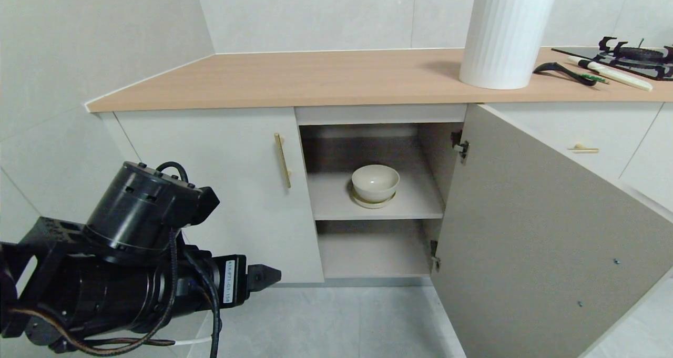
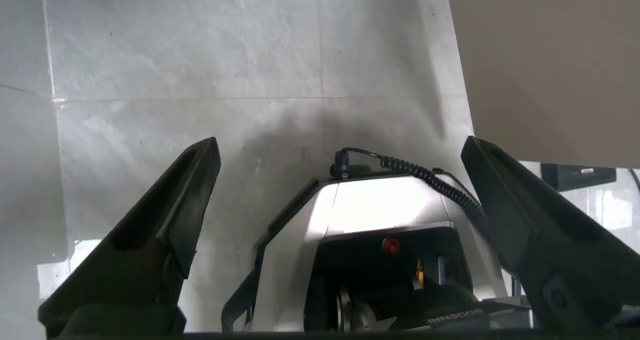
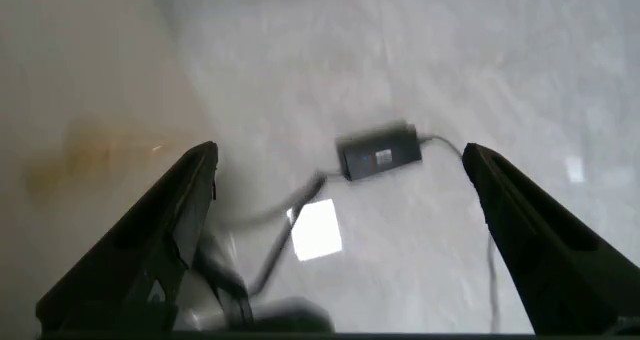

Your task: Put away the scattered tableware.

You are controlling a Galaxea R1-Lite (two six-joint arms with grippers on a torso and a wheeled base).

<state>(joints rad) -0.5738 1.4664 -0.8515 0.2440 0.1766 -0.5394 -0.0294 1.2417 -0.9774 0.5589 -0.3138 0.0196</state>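
On the upper shelf [image 1: 336,203] of the open cabinet [image 1: 378,114], the bowl [image 1: 375,181] stands upright, mouth up, on a small plate [image 1: 366,203]. On the surface [image 1: 315,79], right of the white vase [image 1: 505,32], a black ladle [image 1: 565,73] and a long pale utensil [image 1: 612,74] lie flat, side by side, lengths running left to right. The left end effector [image 2: 340,148] and the right end effector [image 3: 340,152] both gape wide over the floor [image 2: 200,60], holding nothing.

Nothing written, numbered or signed can be read with certainty. A small white label [image 1: 227,280] is fixed to the left arm [image 1: 131,289], just behind the left gripper [image 1: 269,277]. A line of dark print is carried on it, too small to be made out. A paler patch is seen on a black box [image 3: 378,152] lying on the floor [image 3: 450,60], blurred beyond reading.
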